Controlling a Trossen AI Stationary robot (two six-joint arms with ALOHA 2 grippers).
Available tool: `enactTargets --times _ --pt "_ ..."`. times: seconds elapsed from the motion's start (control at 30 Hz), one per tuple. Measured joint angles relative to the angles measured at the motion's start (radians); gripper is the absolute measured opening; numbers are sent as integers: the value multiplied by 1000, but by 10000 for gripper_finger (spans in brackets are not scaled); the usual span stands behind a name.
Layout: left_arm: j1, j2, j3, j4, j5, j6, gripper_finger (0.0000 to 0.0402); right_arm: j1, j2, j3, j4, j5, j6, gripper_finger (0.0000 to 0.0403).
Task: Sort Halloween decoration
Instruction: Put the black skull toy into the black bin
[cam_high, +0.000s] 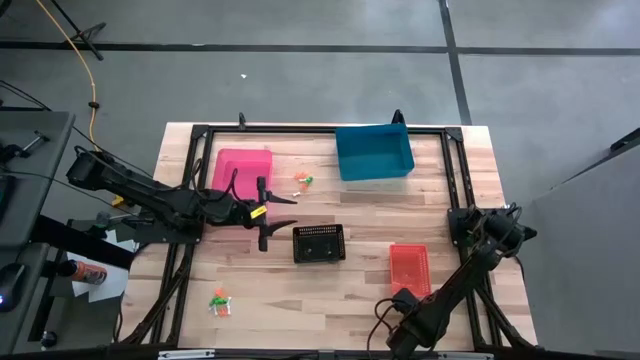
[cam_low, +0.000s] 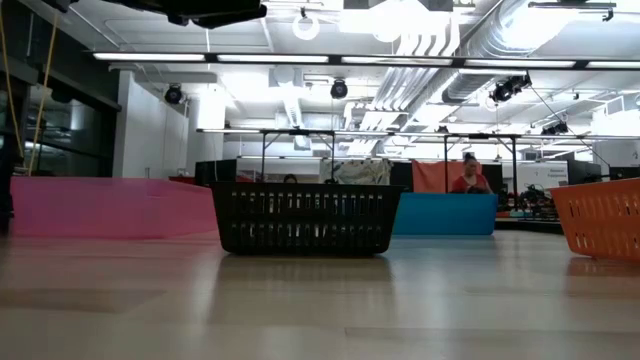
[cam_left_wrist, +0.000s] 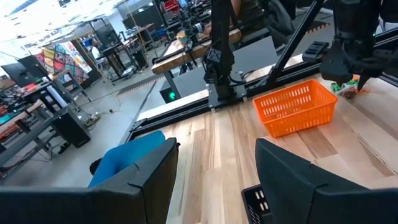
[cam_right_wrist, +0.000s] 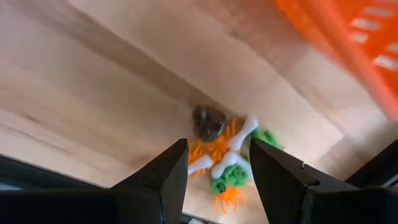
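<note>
Halloween decoration pieces lie in three small clusters as I read the feeds. One pile (cam_right_wrist: 225, 163) sits on the wood right under my right gripper (cam_right_wrist: 219, 169), just beside the red basket (cam_high: 409, 266): orange spiders, green bits, white bones and a dark lump, all tangled and touching. A second cluster (cam_high: 219, 301) lies near the front left of the table (cam_high: 300, 300), and a third (cam_high: 303, 180) rests between the pink bin (cam_high: 240, 170) and the blue bin (cam_high: 373, 152).

I judge these trinkets to be featherlight moulded plastic, stiff in the body but thin in the legs, likely to skid on the smooth boards or come up hooked together. I would pinch one by its body, a bone across its shaft, and work from the pile's edge.

My right gripper hovers over its pile with fingers spread, holding nothing. My left gripper (cam_high: 265, 213) hangs near the table's middle, just beside the black basket (cam_high: 319, 242), fingers also spread and empty.

The table is pale planks in a dark frame. Beyond it the low view shows a workshop with benches, ceiling ducts and a person (cam_low: 470, 173) seated well back.
</note>
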Motion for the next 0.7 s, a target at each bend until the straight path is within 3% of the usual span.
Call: enactTargets --times 0.2,0.5,0.7 --pt "0 0 0 -6 0 -1 202 -5 -27 -22 30 49 -23 162" --pt "0 0 0 -14 1 -1 202 3 -138 -158 184 78 58 111" --pt "0 0 0 -19 1 -8 202 2 -140 -166 195 80 37 108"
